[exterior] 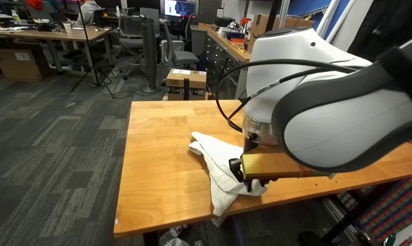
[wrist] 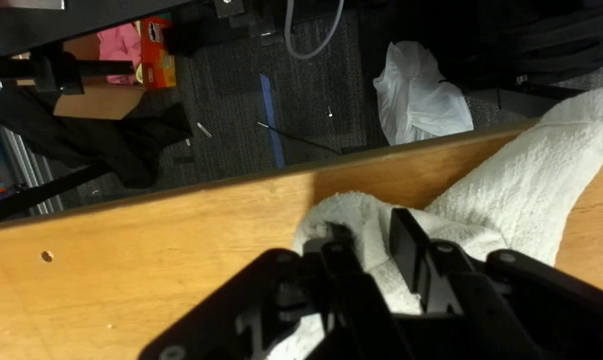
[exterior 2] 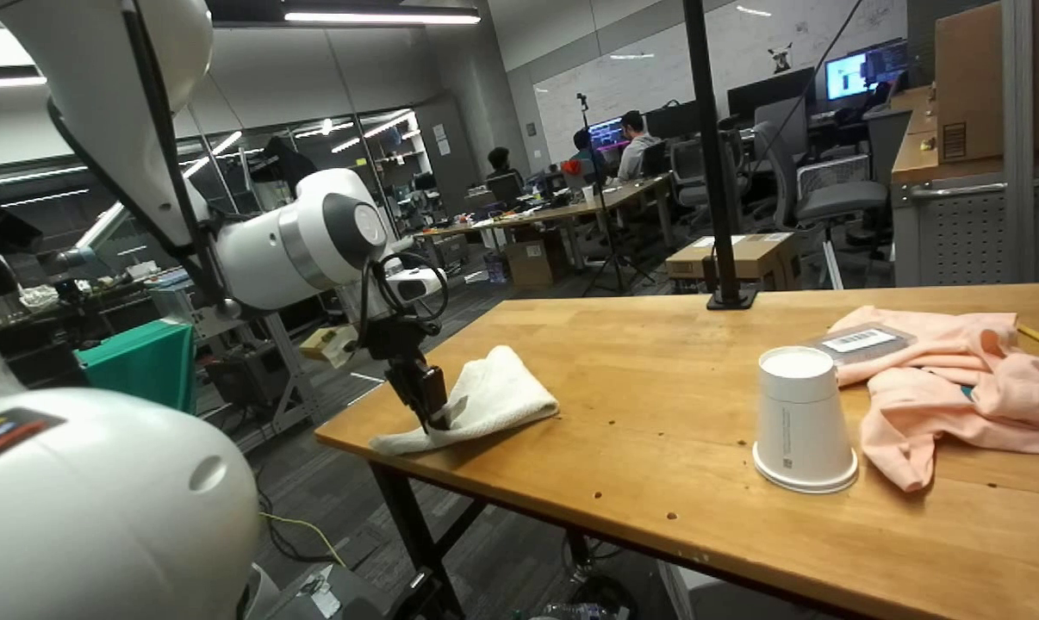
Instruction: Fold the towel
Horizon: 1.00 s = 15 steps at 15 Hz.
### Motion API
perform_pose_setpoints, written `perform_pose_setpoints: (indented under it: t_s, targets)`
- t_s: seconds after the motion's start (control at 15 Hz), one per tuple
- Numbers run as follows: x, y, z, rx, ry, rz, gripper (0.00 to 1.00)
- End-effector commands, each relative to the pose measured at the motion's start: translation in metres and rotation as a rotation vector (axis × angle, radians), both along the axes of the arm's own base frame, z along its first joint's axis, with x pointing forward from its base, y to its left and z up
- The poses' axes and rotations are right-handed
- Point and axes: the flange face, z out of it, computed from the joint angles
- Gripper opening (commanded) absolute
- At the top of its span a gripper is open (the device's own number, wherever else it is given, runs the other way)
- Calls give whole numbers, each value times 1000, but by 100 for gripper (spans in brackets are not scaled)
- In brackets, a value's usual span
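The white towel [exterior: 223, 160] lies bunched and partly folded near the table's edge, with one end hanging over the edge. It also shows in an exterior view [exterior 2: 498, 392] as a raised fold and in the wrist view [wrist: 526, 185]. My gripper [wrist: 369, 235] points down at the towel; its two fingers stand apart with white cloth visible between them. In both exterior views the gripper [exterior: 243, 179] [exterior 2: 436, 422] is down at the towel, its tips at or in the cloth. Part of the towel is hidden behind the fingers and the arm.
The wooden table [exterior: 158, 177] ends close beside the gripper, with floor below. An upturned white cup [exterior 2: 799, 422], a pink cloth [exterior 2: 959, 405] and a grey labelled case [exterior 2: 864, 343] are on the table. A black post [exterior 2: 713, 172] rises from the table's far edge.
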Motion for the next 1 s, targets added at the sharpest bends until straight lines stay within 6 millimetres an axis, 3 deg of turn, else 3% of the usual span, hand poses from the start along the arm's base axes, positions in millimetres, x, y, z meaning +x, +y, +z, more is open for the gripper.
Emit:
perform_pose_setpoints:
  t_s: [0.0,0.07,0.2,0.4,0.47,0.53,0.67,0.73,0.8,0.87,0.93]
  targets:
    - [4,-3,-1,6,11,-2,60]
    - [0,-1,-2,-1,7,0,44]
    - [1,-3,-5,-3,14,-5,57]
    - [2,-4,-5,-4,16,-8,60]
    - [2,-4,-5,-4,16,-8,85]
    - [1,-3,-5,-2,15,-11,85]
    - [-1,1,0,6,7,1,98]
    - [-2,4,2,7,4,10,100]
    - [-3,7,3,7,3,23,100]
    - [-4,10,4,5,0,30,84]
    - [-5,12,5,8,-1,38,75]
